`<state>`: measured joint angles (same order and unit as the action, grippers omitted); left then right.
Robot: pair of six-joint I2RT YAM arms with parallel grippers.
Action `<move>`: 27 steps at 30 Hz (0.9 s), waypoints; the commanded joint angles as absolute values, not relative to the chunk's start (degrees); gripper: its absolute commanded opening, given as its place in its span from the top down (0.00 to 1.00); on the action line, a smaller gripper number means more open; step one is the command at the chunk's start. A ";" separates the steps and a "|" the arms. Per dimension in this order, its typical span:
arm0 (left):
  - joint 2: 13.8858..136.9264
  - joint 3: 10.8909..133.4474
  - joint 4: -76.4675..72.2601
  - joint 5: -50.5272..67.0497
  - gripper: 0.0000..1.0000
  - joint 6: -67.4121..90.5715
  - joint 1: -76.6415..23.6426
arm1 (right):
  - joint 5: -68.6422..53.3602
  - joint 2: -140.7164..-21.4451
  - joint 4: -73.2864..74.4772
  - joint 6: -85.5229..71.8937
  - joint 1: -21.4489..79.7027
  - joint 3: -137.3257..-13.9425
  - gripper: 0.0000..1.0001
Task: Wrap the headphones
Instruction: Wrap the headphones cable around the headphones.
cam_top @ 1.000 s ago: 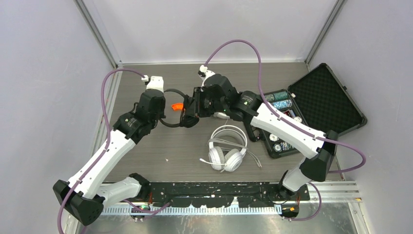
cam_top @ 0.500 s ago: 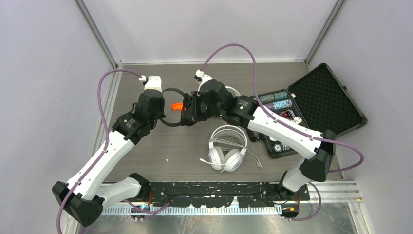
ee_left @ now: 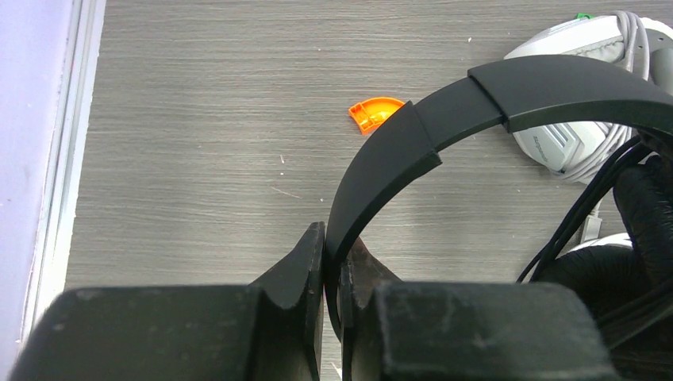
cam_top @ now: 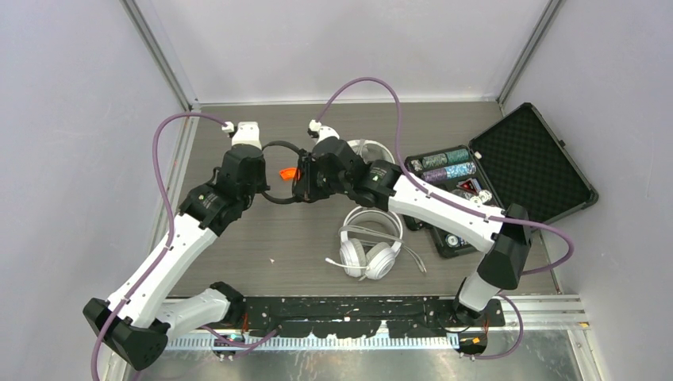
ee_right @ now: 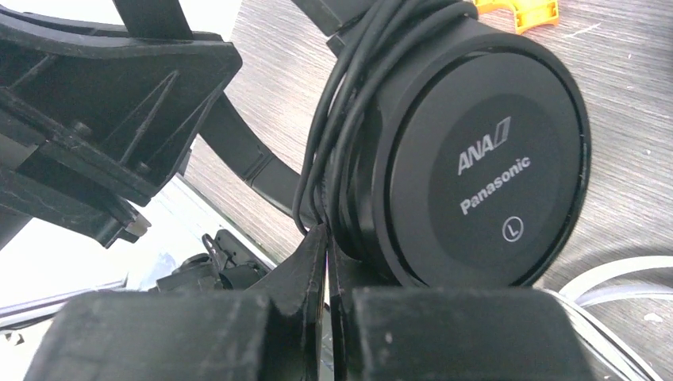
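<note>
Black on black at the left: my left tool (ee_left: 333, 246) is clamped tight on the black headphones (ee_left: 492, 95), both fingers pinching the top of the headband (ee_left: 381, 171) edge-on. From above, this pair sits around ten o'clock from the middle of the grey desk (cam_top: 301, 238), bridged between my two arms. In the left wrist view a small orange piece (ee_left: 371, 113) lies flat on the desk at the band's eleven o'clock, its right edge hidden behind the band.

Moving right, the ear cup (ee_right: 484, 175) faces my right wrist camera, printed ANA, Panasonic and a circled L. The black cord (ee_right: 341, 103) is wound in several loops around the cup just behind its face. My right tool (ee_right: 325, 234) has its fingers drawn almost together at the cup's seven o'clock, right under the lowest loops. I cannot tell whether a strand is nipped between them.

At six o'clock from the desk's middle a white pair (cam_top: 369, 242) lies flat with its cups toward me, beside a loose thin white cord (cam_top: 413, 258). A second white pair (cam_top: 367, 148) peeks out at twelve o'clock behind my right arm. At three o'clock the open black case (cam_top: 540, 159) shows its foam lid, with chips (cam_top: 444, 163) in the other half
</note>
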<state>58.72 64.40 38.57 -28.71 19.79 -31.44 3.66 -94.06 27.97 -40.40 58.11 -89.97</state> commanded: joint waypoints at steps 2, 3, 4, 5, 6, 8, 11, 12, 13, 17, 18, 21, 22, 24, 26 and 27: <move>57.50 67.46 35.14 -28.21 1.00 22.40 -31.54 | 5.89 -93.87 24.08 -38.10 59.02 -90.63 0.87; 57.76 67.35 35.22 -28.74 1.00 22.22 -31.51 | 5.84 -93.23 24.16 -37.88 59.06 -90.69 0.84; 57.97 67.14 35.29 -29.45 1.00 21.95 -31.55 | 5.87 -92.27 24.09 -37.78 59.20 -90.70 0.81; 58.15 66.88 35.25 -29.93 1.00 21.89 -31.53 | 5.91 -91.17 23.94 -37.79 59.30 -90.47 0.79; 58.27 66.70 35.24 -30.27 1.00 21.89 -31.55 | 5.91 -89.83 23.68 -37.88 59.42 -90.23 0.78; 58.28 66.34 34.95 -30.37 1.00 21.88 -31.55 | 6.10 -86.66 22.72 -38.45 59.54 -88.33 0.78; 58.10 66.23 34.67 -30.29 1.00 22.06 -31.55 | 7.19 -83.42 21.27 -39.64 59.56 -85.44 0.78; 58.10 66.26 34.63 -30.32 1.00 21.99 -31.55 | 7.67 -82.62 20.85 -39.93 59.55 -84.63 0.78; 58.14 66.35 34.64 -30.37 1.00 21.98 -31.55 | 8.02 -82.01 20.49 -40.25 59.57 -83.90 0.78; 58.36 66.62 34.72 -30.12 1.00 22.06 -31.46 | 9.51 -80.55 20.23 -40.52 59.56 -82.77 0.78; 58.44 66.62 34.78 -30.01 1.00 22.08 -31.52 | 10.02 -80.52 20.60 -40.52 59.53 -82.83 0.78; 58.45 66.84 34.98 -29.77 1.00 22.37 -31.55 | 11.45 -81.04 21.25 -40.21 59.55 -83.05 0.78; 58.38 66.88 35.00 -29.66 1.00 22.47 -31.53 | 11.51 -81.36 21.28 -40.17 59.51 -83.18 0.78; 58.36 67.01 35.18 -29.52 1.00 22.58 -31.54 | 11.31 -82.29 21.27 -40.33 59.53 -83.52 0.78; 58.40 67.13 35.31 -29.33 1.00 22.67 -31.55 | 11.21 -83.11 21.29 -40.43 59.50 -84.14 0.78; 58.40 67.15 35.33 -29.23 1.00 22.74 -31.46 | 11.22 -83.55 21.21 -40.43 59.50 -84.31 0.78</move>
<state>58.81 64.40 38.81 -29.43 20.69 -31.44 9.30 -82.04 23.09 -39.66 59.29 -83.15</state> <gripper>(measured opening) 0.088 0.217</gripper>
